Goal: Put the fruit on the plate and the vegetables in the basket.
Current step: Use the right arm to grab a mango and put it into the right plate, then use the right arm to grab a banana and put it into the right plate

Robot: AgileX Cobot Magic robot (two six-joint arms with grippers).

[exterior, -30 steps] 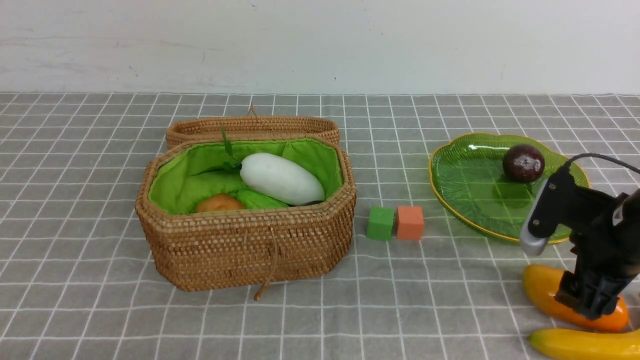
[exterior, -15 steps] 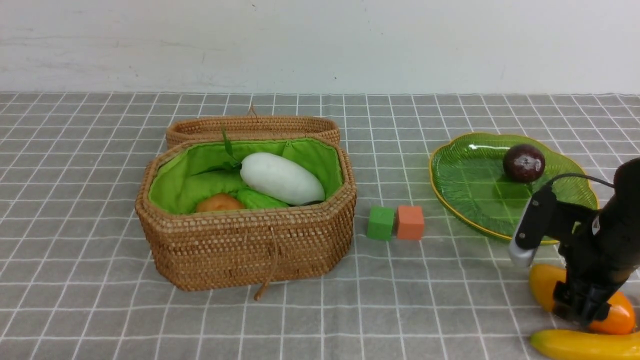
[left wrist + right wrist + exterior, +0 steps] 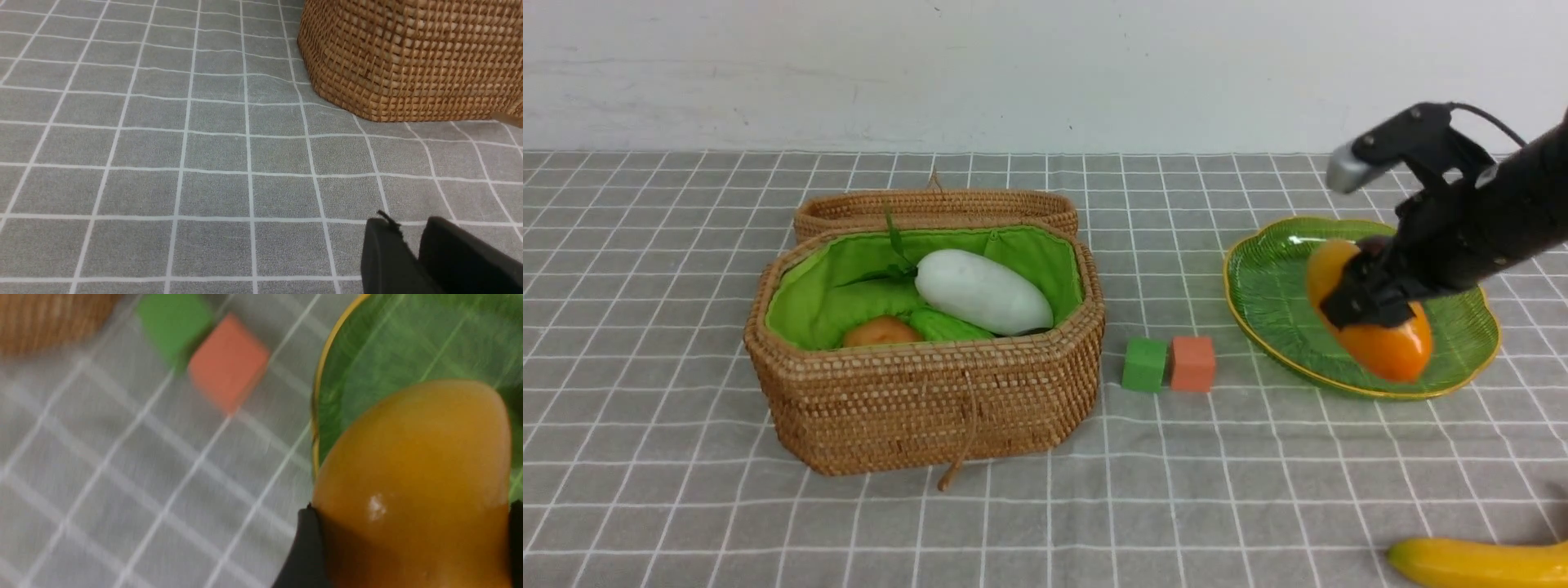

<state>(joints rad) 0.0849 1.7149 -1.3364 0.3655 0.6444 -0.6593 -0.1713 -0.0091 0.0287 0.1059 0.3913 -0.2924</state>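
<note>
My right gripper (image 3: pixel 1372 306) is shut on the orange-yellow mango (image 3: pixel 1388 347) and holds it tilted just above the green glass plate (image 3: pixel 1274 278). In the right wrist view the mango (image 3: pixel 412 457) fills the space between both black fingers. The arm and the mango hide the mangosteen. A yellow banana (image 3: pixel 1470 563) lies on the cloth at the front right. The wicker basket (image 3: pixel 915 400) holds a white radish (image 3: pixel 984 290), a potato (image 3: pixel 880 331) and a green cucumber (image 3: pixel 947 327). My left gripper (image 3: pixel 404 226) hovers low over the cloth near the basket's corner (image 3: pixel 408 61), its jaws a narrow gap apart and holding nothing.
A green cube (image 3: pixel 1145 364) and an orange cube (image 3: pixel 1192 363) sit side by side between the basket and the plate. The basket's lid (image 3: pixel 935 208) lies behind the basket. The grey checked cloth covers the table up to a white wall.
My right gripper closed on the mango beside the banana, lifted it off the cloth and carried it up and back over the plate. The mangosteen is now hidden behind it.
</note>
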